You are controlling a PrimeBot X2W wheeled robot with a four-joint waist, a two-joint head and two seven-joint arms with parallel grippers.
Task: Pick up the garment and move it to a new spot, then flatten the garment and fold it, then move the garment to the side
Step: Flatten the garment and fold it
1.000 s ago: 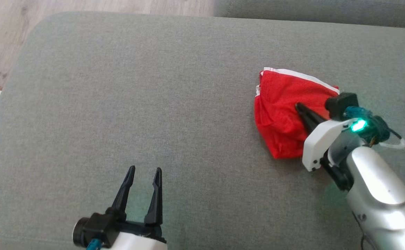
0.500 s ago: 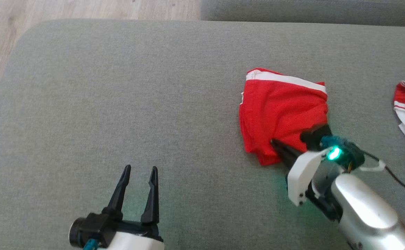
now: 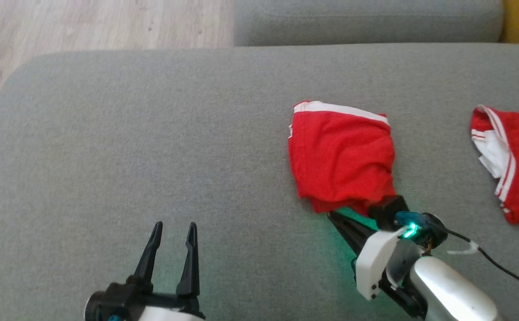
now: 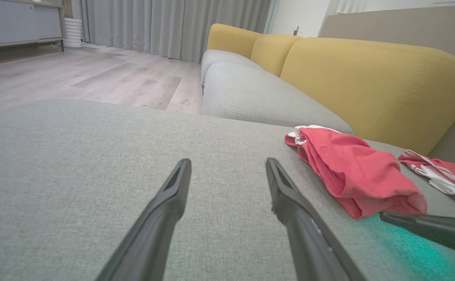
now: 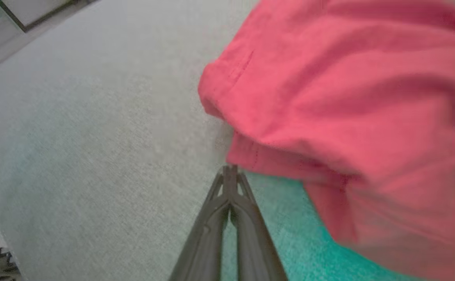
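Obs 1: right hand (image 3: 333,217) has both fingers pressed together with nothing between them. Its tips are at the near hem of the red garment (image 3: 341,156). Touching or just off it: right wrist view is too blurred to settle.

Obs 2, change over the last second: these closed fingers lay on top of the cloth, mid-panel, and have now slid off its near side. The head camera also shifted, so the garment's apparent drift is not real. It lies on the right half of the sofa seat (image 3: 152,133), about midway between far and near edges, white band toward the far edge.

Reading: 1 pressing stroke just ended. The cloth looks compact, with some wrinkles at the near hem, so flattening is likely near done.

Obs 3: left hand (image 3: 173,225) is spread wide and empty by the near edge, well apart from the garment, as before.

Obs 4: second garment (image 3: 515,151) lies toward the right edge, untouched.
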